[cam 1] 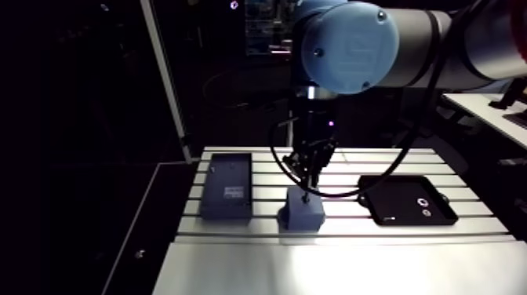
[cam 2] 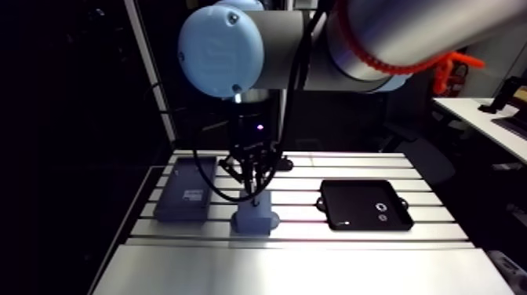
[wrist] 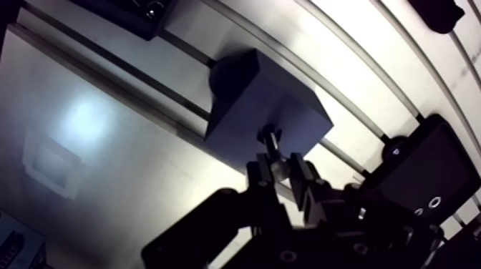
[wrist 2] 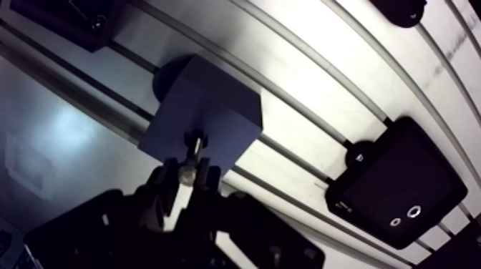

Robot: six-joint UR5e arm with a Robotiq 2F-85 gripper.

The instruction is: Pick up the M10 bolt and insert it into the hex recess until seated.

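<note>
The gripper, jaws clenched on the M10 bolt, holds it over the grey-blue block on the slotted tabletop, the bolt's far end at the block's top face; a black tray lies nearby

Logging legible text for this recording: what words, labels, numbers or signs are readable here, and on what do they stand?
None can be read.
Pale label on the flat dark box: too blurred to read.
Block, tray and the bolt held in the gripper: no markings visible.
</note>
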